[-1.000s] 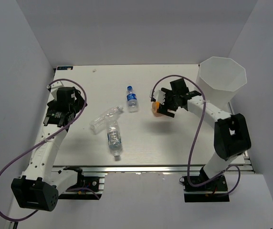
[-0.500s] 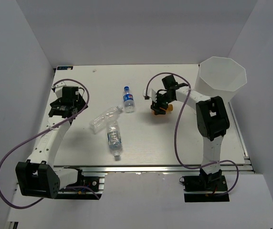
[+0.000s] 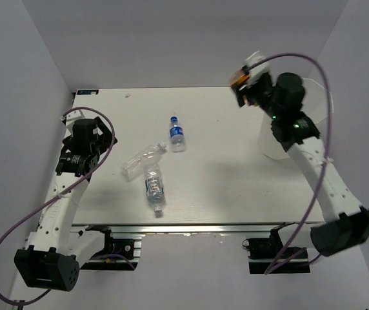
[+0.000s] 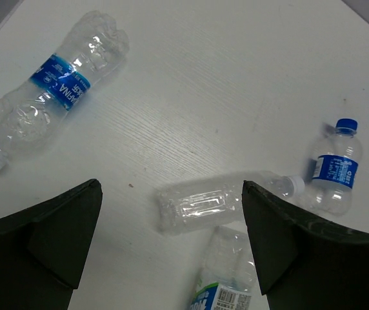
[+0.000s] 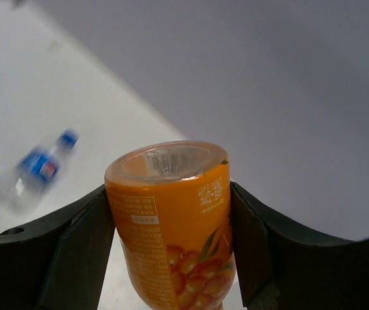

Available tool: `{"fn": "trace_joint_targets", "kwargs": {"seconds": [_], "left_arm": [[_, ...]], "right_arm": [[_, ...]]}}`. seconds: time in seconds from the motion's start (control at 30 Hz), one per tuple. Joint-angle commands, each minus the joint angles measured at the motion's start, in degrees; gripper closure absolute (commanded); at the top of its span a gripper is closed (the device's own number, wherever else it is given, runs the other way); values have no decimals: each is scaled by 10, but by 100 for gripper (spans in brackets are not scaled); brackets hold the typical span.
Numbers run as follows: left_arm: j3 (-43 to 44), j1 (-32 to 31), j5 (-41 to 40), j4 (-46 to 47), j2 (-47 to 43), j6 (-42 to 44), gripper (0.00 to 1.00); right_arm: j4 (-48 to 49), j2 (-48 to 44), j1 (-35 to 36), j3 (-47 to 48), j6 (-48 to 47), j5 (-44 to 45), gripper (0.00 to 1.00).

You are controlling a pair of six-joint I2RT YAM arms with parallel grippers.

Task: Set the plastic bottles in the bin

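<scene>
Up beside the bin (image 3: 269,141) rim: right claw (image 5: 168,194) pinching an orange bottle (image 5: 171,226), high off the counter (image 3: 236,187).
Left claw (image 4: 170,190) spread near counter's left edge; three plastic bottles (image 3: 153,186) lie mid-counter, a fourth near that edge, all well apart from bin.

Four clear water bottles (image 4: 49,90) (image 4: 220,203) (image 4: 335,173) (image 4: 226,287), one orange juice bottle (image 5: 171,219), one translucent white bin (image 3: 267,142)

I am working in what looks like a robotics lab test cell. A bare white table (image 3: 236,187) is sitting boxed in by plain pale walls (image 3: 171,39) across the top and both sides of the overhead frame. An aluminium rail (image 3: 191,227) is running along the bottom edge. Purple cables (image 3: 300,57) are looping from my bolted arm bases (image 3: 46,268).
</scene>
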Motion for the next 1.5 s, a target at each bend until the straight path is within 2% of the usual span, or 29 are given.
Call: {"fn": "trace_joint_targets", "kwargs": {"seconds": [0.0,0.03,0.2,0.23,0.3,0.33,0.4,0.67,0.8,0.87,0.97,1.17,1.2,1.27,1.3,1.33,1.47], "left_arm": [[-10,2,34,6,-25,-16,2],[-12,2,48,5,-29,-19,2],[-36,-10,86,-6,-36,-26,2],[-48,-12,95,-6,-38,-27,2],[-63,-22,133,3,-44,-31,2],[-70,-27,144,6,-47,-32,2],[-90,-54,169,16,-49,-38,2],[-121,-202,157,54,-2,-63,2],[-121,-253,146,72,55,-80,2],[-114,-267,109,58,83,-85,2],[-107,-288,73,49,134,-96,2],[-99,-324,62,81,219,-102,2],[-95,-325,61,85,229,-104,4],[-81,-331,65,91,251,-104,15],[-74,-332,65,89,256,-102,26],[-67,-335,64,88,257,-101,43],[-19,-343,64,98,224,-89,65]], "right_arm": [[118,-56,-46,-3,171,197,88],[91,-58,-64,6,211,228,89],[-4,-28,-190,50,283,238,89],[-14,-24,-203,50,289,231,83],[-29,-17,-218,45,318,229,64],[-32,-17,-234,42,322,225,38],[-27,-26,-235,33,320,212,11],[-18,-91,-218,19,310,26,11],[-26,-127,-158,-17,276,7,11],[-1,-157,-138,-68,285,-5,11],[31,-197,-125,-144,322,-18,11],[53,-236,-116,-242,356,-28,11],[57,-237,-114,-254,360,-44,11],[78,-249,-99,-283,368,-63,11],[82,-252,-90,-307,368,-69,11],[84,-261,-80,-316,367,-67,11],[92,-271,-25,-337,382,-77,11]]}}
